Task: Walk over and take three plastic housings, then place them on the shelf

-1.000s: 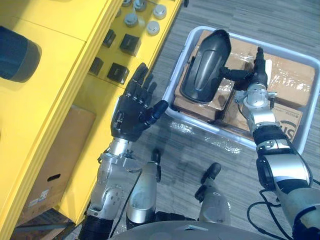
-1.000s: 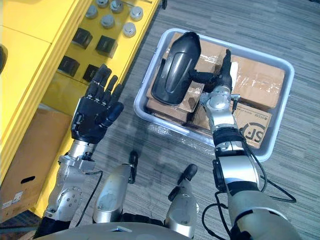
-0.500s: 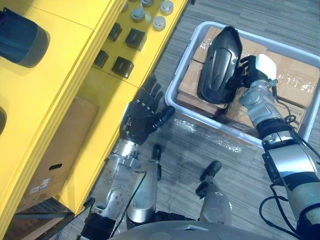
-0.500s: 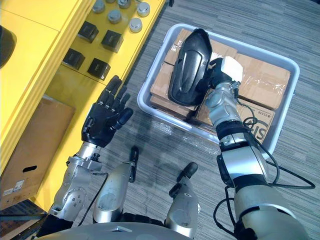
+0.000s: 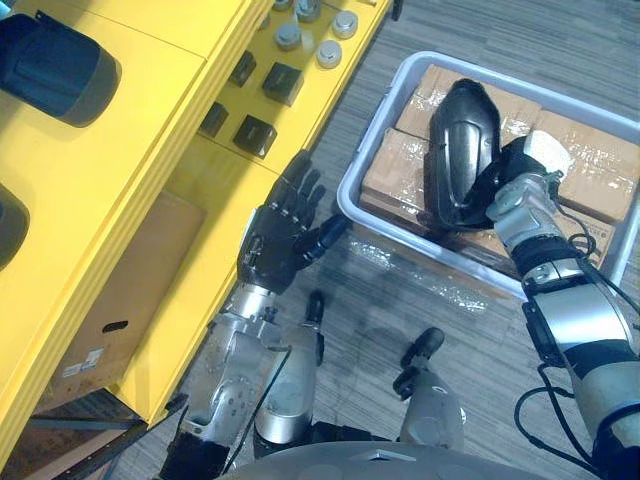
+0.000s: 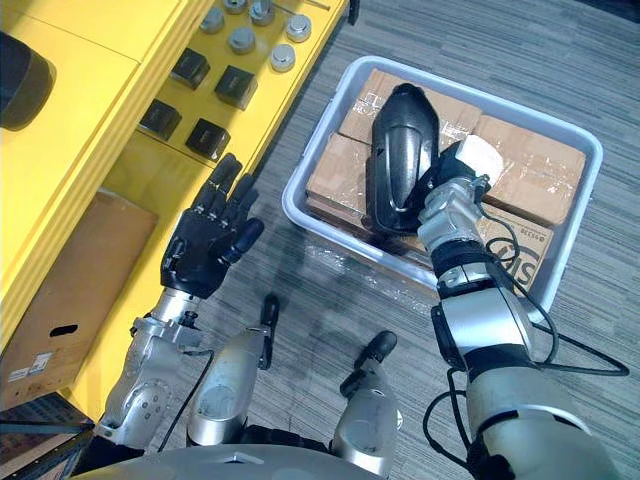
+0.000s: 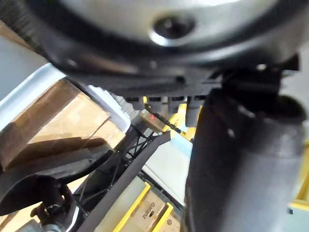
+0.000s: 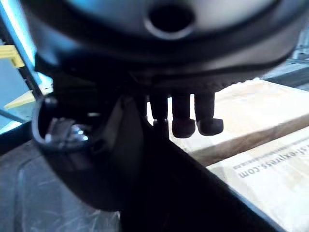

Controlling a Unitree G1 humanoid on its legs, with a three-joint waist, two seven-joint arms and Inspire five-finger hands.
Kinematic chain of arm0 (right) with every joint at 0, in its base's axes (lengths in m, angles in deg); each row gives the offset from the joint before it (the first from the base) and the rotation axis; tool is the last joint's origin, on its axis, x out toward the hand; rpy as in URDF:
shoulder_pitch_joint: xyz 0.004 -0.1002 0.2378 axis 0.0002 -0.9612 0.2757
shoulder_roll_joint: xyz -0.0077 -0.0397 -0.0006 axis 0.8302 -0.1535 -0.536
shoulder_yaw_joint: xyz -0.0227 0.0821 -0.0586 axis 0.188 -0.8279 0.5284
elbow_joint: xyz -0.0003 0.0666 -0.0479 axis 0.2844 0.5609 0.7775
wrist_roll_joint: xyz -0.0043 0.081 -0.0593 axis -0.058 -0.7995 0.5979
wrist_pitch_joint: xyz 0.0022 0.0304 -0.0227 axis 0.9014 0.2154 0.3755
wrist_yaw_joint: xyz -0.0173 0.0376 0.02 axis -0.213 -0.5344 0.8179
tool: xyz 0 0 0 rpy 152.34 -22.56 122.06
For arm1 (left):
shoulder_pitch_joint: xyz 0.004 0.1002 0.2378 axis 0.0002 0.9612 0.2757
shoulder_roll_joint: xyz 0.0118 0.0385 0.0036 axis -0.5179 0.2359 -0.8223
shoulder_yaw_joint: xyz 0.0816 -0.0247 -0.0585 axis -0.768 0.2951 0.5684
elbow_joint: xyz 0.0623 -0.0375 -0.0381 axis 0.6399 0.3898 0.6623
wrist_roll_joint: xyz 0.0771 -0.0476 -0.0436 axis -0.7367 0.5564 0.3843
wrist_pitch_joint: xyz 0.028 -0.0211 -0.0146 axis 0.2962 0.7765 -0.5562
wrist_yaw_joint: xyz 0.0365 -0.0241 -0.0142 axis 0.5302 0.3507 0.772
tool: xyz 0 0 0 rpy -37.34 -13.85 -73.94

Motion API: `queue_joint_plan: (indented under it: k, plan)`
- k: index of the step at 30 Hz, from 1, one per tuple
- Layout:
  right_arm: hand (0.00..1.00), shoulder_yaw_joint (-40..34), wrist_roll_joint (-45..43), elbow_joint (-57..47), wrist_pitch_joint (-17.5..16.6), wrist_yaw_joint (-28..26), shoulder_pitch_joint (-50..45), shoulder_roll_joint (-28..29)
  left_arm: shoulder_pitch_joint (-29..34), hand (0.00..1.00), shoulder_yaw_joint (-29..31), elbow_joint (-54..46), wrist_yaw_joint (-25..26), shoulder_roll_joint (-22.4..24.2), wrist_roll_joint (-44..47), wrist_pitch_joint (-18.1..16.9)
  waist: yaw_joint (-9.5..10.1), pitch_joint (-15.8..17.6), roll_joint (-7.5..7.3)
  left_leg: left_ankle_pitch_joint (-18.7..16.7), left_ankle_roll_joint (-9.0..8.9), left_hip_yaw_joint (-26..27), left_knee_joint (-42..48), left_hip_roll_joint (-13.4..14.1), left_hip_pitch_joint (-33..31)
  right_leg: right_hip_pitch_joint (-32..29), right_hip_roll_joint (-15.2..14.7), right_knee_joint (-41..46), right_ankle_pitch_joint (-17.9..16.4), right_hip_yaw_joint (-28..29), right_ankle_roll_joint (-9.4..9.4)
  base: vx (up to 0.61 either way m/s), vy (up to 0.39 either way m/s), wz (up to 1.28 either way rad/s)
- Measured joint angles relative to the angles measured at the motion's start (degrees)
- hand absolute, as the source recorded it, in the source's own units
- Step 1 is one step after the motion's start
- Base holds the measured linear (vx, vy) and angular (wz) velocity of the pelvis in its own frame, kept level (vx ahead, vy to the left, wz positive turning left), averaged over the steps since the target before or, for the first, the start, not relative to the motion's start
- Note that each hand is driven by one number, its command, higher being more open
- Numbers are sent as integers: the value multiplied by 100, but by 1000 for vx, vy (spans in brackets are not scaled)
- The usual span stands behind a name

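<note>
Left hand at 8 o'clock: idle, fingers spread, holds nothing.
Right hand at 2 o'clock: fingers curled round housing.
Housing lay flat on boxes a second ago; now tipped on edge over bin.
Judgement: grasp secured. Carry to shelf, 10 o'clock, pending.

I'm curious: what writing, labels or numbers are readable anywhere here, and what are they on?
Carton in the grey tub: dark print, partly covered, not legible whole.
Brown box under the yellow shelf: small white labels, too small to read.
</note>
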Motion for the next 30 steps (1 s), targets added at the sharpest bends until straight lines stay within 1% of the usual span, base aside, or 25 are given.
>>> queue_joint_plan:
  k: [3,5,6,7,8,9,10,12,13,15,16,17,18,20,22,23,27,30]
  plan:
    - [0,-192,-106,-34,-161,293,-270,-47,-12,100,12,-54,72,-8,-16,233,-2,3,-8,20,-3,1,-51,4,96,79,16,0,0,9,-1,0,0,0]
    - [0,-389,-110,-392,-320,551,-595,-48,-28,100,13,-52,139,-33,-17,552,-39,-1,-33,19,-3,45,-83,14,153,91,39,-6,-1,57,-3,1,17,-10]
    - [0,-433,-103,-482,-371,605,-650,-48,-42,100,8,-51,161,-51,-21,653,-60,-2,-35,19,-3,55,-92,20,165,91,47,-9,-1,80,-3,0,10,-13]
    - [0,-445,-92,-656,-457,702,-703,-46,-58,100,-1,-48,199,-71,-161,834,-126,-7,-43,26,-13,86,-122,37,195,88,64,-17,0,116,-4,1,1,-12]
    - [0,-459,-43,-793,-532,774,-739,-47,-80,100,-9,-45,214,-72,-259,971,-147,-9,-48,31,-22,106,-147,54,219,85,80,-21,1,163,-5,5,-5,-20]
    - [0,-534,67,-1038,-653,903,-845,-47,-165,100,-51,-8,225,-71,-259,1212,-154,-14,-58,28,-30,166,-165,92,271,86,113,-29,2,198,-6,7,-9,-20]
    - [0,-542,78,-1159,-715,979,-895,-46,-226,100,-82,46,234,-76,-257,1297,-154,-19,-68,24,-36,192,-171,111,296,88,133,-33,2,228,-7,10,-15,-26]
    - [0,-543,296,-1513,-973,1218,-1025,13,-547,100,-215,307,239,-75,-236,1743,-186,-87,-165,46,-77,282,-263,182,391,88,210,-87,5,343,-14,14,-19,-24]
    - [0,-544,346,-1597,-1048,1277,-1068,49,-633,100,-257,391,263,-74,-234,1840,-210,-128,-211,49,-82,293,-268,202,392,88,237,-114,10,354,-21,21,-30,-18]
    - [0,-541,622,-1899,-1286,1468,-1186,366,-1026,100,-405,883,446,-74,-230,2111,-328,-278,-416,77,-125,391,-393,256,506,81,303,-167,15,461,-28,35,-31,-23]
    - [0,-540,698,-1977,-1356,1502,-1242,432,-1152,100,-473,1061,515,-70,-230,2153,-342,-334,-461,77,-126,437,-414,265,533,83,318,-207,33,497,-48,41,-17,-34]
    - [0,-535,808,-2188,-1498,1522,-1370,559,-1396,100,-541,1386,639,-39,-227,2265,-368,-423,-535,76,-130,522,-458,283,598,83,334,-230,42,557,-52,35,-7,-28]
    - [0,-521,921,-2412,-1587,1554,-1479,692,-1628,100,-567,1648,752,-28,-227,2305,-438,-491,-601,62,-151,559,-458,307,623,78,358,-237,42,614,-53,24,-4,-27]
    - [0,-495,1018,-2698,-1772,1619,-1646,865,-1986,100,-557,1992,981,17,-227,2311,-491,-572,-684,48,-170,653,-464,345,677,74,395,-283,68,679,-81,4,-10,-23]
    - [0,-404,1134,-2942,-1890,1625,-1779,957,-2291,100,-524,2200,1159,48,-226,2307,-544,-640,-726,33,-191,728,-460,379,706,75,441,-346,112,775,-110,-14,-11,-25]
    - [0,-333,1189,-3045,-1965,1625,-1816,1085,-2404,100,-495,2243,1248,57,-205,2248,-596,-672,-768,21,-208,786,-461,411,739,77,478,-380,133,812,-125,-22,-14,-27]
    - [0,-155,1311,-3328,-2183,1632,-2020,1315,-2817,100,-473,2424,1519,182,-101,2047,-639,-718,-804,-10,-250,879,-445,482,812,78,559,-416,160,952,-160,-22,-14,-20]
    - [0,61,1416,-3328,-2345,1620,-2056,1472,-2988,100,-473,2561,1612,326,280,1812,-683,-790,-864,-30,-282,938,-445,523,860,78,606,-431,166,998,-169,-10,-14,-13]
